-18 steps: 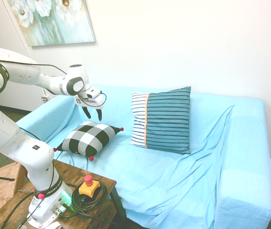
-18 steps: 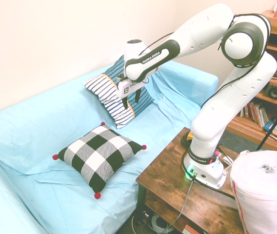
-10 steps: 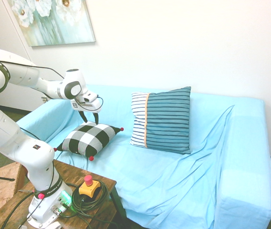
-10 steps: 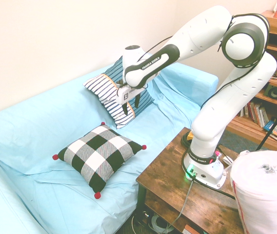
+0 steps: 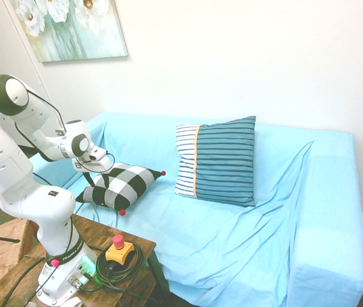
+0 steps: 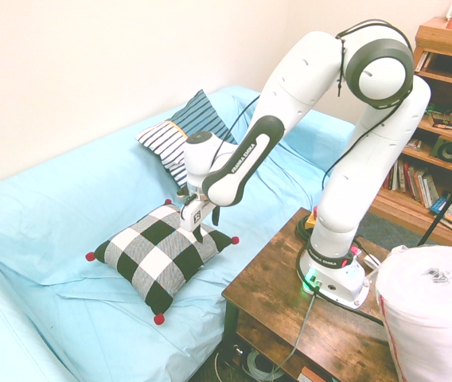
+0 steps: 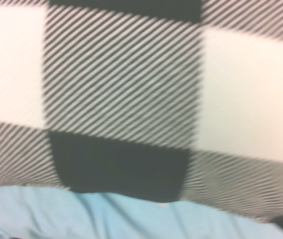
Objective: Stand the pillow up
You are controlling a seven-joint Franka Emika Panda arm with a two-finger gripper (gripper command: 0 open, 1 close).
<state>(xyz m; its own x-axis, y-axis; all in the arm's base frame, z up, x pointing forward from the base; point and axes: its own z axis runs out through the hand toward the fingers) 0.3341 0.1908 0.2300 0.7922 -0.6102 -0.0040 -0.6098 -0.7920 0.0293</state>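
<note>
The checked pillow (image 6: 156, 255) lies flat on the seat of the sofa (image 5: 232, 249), between the sofa's back and the edge nearest the wooden table (image 6: 290, 294), with red pom-poms at its corners. The gripper (image 5: 97, 182) points down at the side of the pillow nearest the table, its fingers spread; whether they touch the cloth, I cannot tell. The larger striped pillow (image 5: 223, 163) leans upright against the sofa's back, apart from the checked one. A red-and-yellow button (image 5: 119, 249) and a coiled cable sit on the table beside the arm.
</note>
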